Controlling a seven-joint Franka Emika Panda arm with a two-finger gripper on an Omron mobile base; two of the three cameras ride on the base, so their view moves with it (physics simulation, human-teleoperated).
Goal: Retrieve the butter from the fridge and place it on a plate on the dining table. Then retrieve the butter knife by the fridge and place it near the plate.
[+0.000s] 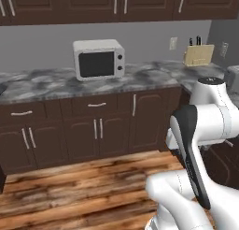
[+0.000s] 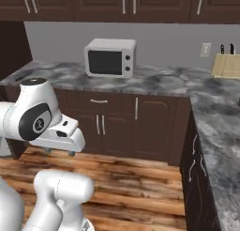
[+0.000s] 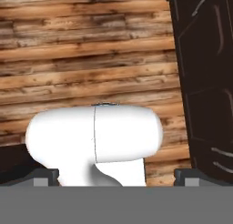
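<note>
Nothing of the task looks done yet — judging by these views, the butter, fridge, plate and butter knife all remain to be reached, and where the butter lies cannot be told. The gripper (image 3: 116,175) hangs over the wooden floor (image 3: 91,59) with its jaws spread wide and empty. Counted: one microwave (image 1: 99,59) on the marbled counter (image 1: 42,86), one knife block (image 1: 199,54) — two dark handles rising from it
</note>
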